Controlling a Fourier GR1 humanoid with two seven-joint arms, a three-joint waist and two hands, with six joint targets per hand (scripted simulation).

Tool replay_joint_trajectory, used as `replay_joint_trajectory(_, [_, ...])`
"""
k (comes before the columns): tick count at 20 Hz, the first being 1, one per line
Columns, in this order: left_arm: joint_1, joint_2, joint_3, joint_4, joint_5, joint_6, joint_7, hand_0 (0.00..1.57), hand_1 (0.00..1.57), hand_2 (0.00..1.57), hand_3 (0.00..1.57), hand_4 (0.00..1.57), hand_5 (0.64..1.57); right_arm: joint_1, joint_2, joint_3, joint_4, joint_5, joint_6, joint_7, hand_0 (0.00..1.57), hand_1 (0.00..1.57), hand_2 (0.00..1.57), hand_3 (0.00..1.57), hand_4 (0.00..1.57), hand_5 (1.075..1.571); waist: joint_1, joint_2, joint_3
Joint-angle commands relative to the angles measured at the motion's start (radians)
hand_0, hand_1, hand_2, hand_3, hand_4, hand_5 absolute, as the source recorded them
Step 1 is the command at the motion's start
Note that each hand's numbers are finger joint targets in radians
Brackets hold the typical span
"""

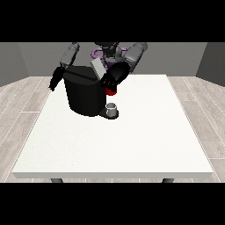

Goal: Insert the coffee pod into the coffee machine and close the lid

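Robot hand at the view's right (113, 78) is mine, and it sits against the upper front of the black coffee machine (83, 94), just above a red thing at the machine (111, 91); whether its fingers are apart or together I cannot tell. A grey lid (97, 68) stands tilted up above the machine. My other robot hand, at the view's left (55, 80), hangs beside the machine over the white desk (132, 140), fingers hanging straight. A small grey cup (112, 107) stands on the machine's base.

grey-shelled arms (135, 53), black hands (113, 77), purple cabling at the torso (95, 53)
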Motion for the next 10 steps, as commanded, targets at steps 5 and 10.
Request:
replay_joint_trajectory(5, [0.011,0.043,0.003,0.031,-0.049,0.081,-0.008,0.00,0.00,0.63,0.51,0.00,1.571,0.005,0.008,0.033,-0.040,0.023,0.000,0.021,0.00,0.00,0.00,0.00,0.17,1.571,-0.026,0.020,-0.0020])
replay_joint_trajectory(10, [-0.002,0.083,0.015,0.021,-0.036,0.042,-0.058,0.00,0.00,0.53,0.44,0.00,1.571,0.020,0.004,0.005,-0.011,0.010,-0.009,-0.016,0.00,0.00,0.00,0.00,0.15,1.571,0.007,0.021,-0.0017])
